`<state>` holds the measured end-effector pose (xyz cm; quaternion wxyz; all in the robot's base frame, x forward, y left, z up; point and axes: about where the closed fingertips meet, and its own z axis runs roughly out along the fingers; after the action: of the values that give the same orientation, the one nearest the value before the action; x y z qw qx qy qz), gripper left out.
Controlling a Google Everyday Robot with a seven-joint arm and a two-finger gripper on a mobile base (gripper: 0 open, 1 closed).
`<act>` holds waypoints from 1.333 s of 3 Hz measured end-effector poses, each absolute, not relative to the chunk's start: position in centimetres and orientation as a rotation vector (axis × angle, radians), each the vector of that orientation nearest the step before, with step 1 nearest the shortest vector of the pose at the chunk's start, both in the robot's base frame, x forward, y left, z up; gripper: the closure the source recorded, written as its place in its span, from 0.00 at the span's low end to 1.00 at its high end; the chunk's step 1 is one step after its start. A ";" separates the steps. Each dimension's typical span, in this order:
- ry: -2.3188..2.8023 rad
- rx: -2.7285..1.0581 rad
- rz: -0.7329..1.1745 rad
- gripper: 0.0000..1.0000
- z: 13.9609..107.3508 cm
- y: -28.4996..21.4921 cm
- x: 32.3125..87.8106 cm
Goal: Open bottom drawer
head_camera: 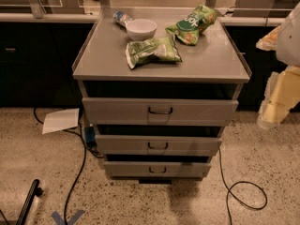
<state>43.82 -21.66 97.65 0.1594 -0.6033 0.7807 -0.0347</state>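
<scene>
While the gripper (271,114) hangs to the right of the cabinet (161,64), apart from it, it is open. The bottom drawer (157,169) is the lowest one in the cabinet's front.

Grey metal cabinet (206,60) with three drawer fronts, seen from the front and above. On the cabinet top: white bowl (141,29) toward the back, small can (121,18) lying just behind it, front snack bag (152,50) at centre, rear snack bag (192,25) at back right. Lowest in the cabinet: bottom drawer (187,169) with black loop handle (157,170). Right of the cabinet, well apart, above the level of the cabinet top: pale gripper (268,118). Left of the cabinet, on the floor: paper sheet (61,120).
</scene>
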 end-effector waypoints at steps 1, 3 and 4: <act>2.231 -1.724 -0.099 0.00 97.6 -21.7 43.8; 2.248 -1.582 -0.069 0.00 94.2 -23.8 42.6; 2.296 -1.427 0.058 0.00 86.9 -25.6 42.0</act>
<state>42.04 -25.56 86.90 0.2172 -0.5152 0.8288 0.0209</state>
